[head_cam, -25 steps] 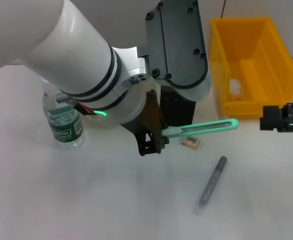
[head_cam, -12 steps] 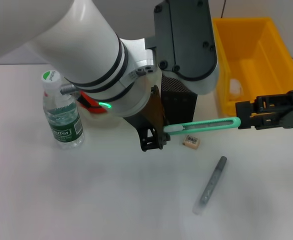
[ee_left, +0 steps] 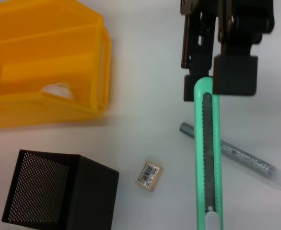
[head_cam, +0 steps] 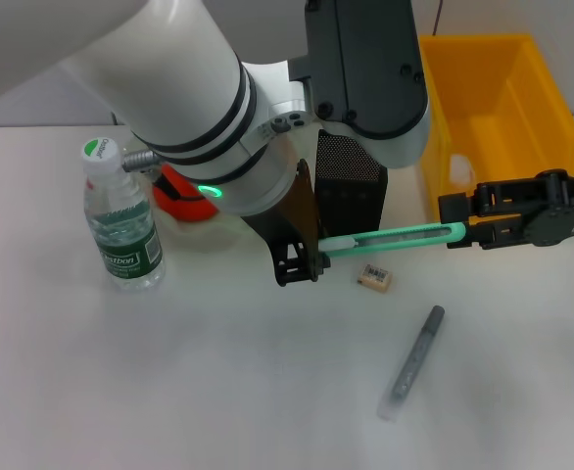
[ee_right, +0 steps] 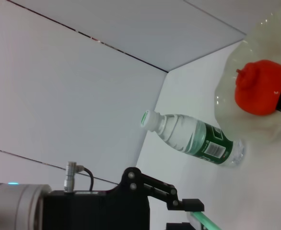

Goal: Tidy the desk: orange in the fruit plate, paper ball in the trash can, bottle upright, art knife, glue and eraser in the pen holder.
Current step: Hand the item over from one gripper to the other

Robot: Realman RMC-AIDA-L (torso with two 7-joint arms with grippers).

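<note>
My right gripper (head_cam: pixel 303 266) is shut on the handle end of the green art knife (head_cam: pixel 395 237), holding it level above the table in front of the black mesh pen holder (head_cam: pixel 351 186). My left gripper (head_cam: pixel 454 223) is open, its fingers either side of the knife's far tip (ee_left: pixel 204 84). The beige eraser (head_cam: pixel 375 278) and grey glue stick (head_cam: pixel 416 357) lie on the table below. The bottle (head_cam: pixel 120 225) stands upright at the left. The orange (ee_right: pixel 260 88) rests in the fruit plate (ee_right: pixel 227 103). The paper ball (ee_left: pixel 56 89) lies in the yellow trash can (head_cam: pixel 498 117).
The trash can stands at the back right, right beside the pen holder. My right arm's big white body covers the table's back centre and part of the plate. Bare white tabletop stretches along the front.
My left gripper has come in from the right edge to the knife's tip. The right arm has lifted slightly, keeping the knife, and now uncovers the bottle's cap and the orange.
</note>
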